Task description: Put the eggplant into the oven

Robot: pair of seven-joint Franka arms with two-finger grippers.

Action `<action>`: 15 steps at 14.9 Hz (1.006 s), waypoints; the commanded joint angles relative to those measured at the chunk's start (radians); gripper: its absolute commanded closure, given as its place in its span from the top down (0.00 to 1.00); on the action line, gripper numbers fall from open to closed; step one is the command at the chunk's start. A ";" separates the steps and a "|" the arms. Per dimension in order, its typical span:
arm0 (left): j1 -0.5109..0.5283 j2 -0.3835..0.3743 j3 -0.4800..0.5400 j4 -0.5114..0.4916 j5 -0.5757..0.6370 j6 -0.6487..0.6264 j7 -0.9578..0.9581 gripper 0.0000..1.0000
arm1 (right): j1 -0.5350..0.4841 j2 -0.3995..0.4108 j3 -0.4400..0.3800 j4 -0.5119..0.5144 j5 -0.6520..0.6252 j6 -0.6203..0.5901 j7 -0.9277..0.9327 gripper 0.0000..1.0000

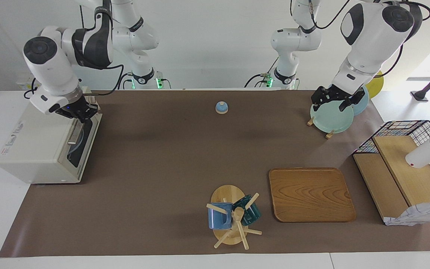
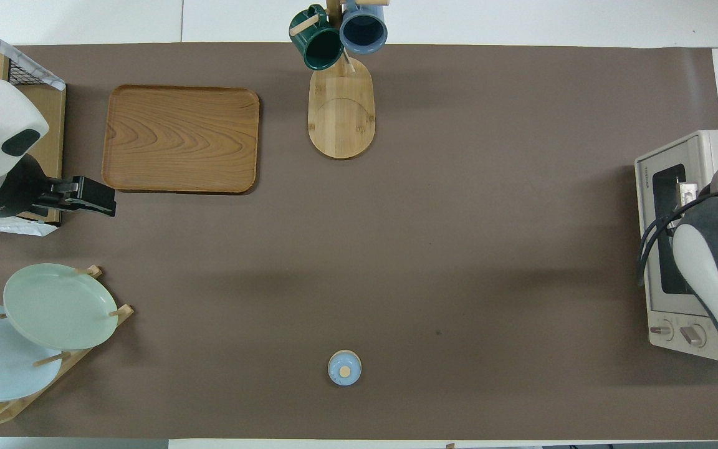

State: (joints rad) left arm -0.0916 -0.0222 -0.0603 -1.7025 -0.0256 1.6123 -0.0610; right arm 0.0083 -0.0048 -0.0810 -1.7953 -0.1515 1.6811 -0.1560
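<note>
The cream-white oven [image 1: 39,142] [image 2: 649,249] stands at the right arm's end of the table with its dark glass door [image 1: 82,144] closed. The eggplant is hidden. Through the glass only a pale blue plate shows faintly. My right gripper [image 1: 82,113] hovers just above the oven's top front edge, over the end of the door handle [image 1: 74,135] nearer the robots. In the overhead view the right arm covers it. My left gripper [image 1: 332,104] [image 2: 108,198] hangs open and empty over the mat between the tray and the plate rack and waits.
A plate rack [image 2: 53,368] with green, blue and yellow plates stands by the left arm's base. A blue bell [image 1: 221,107], a mug tree [image 1: 231,216], a wooden tray [image 1: 310,194] and a wire basket with shelves [image 1: 405,175] and a white bottle [image 1: 426,153] are on the mat.
</note>
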 commanded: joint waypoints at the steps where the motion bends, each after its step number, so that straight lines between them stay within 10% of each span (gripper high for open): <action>1: 0.007 -0.022 -0.003 -0.019 -0.003 0.001 0.006 1.00 | -0.005 0.020 0.007 0.114 0.084 -0.082 -0.016 0.28; 2: 0.009 -0.022 -0.003 -0.019 -0.003 0.001 0.006 1.00 | -0.010 0.023 0.006 0.143 0.127 -0.125 -0.013 0.44; 3: 0.007 -0.022 -0.003 -0.019 -0.003 0.001 0.006 1.00 | -0.002 0.023 0.004 0.145 0.132 -0.141 -0.011 0.92; 4: 0.007 -0.022 -0.003 -0.019 -0.003 0.001 0.006 1.00 | 0.001 0.023 0.006 0.140 0.133 -0.138 -0.007 1.00; 15: 0.007 -0.022 -0.003 -0.019 -0.003 0.001 0.006 1.00 | 0.048 -0.073 -0.006 0.045 0.133 -0.133 0.018 1.00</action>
State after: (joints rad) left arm -0.0916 -0.0222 -0.0603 -1.7025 -0.0256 1.6123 -0.0610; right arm 0.0356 -0.0325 -0.0751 -1.6945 -0.0419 1.5350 -0.1506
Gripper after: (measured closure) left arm 0.000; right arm 0.000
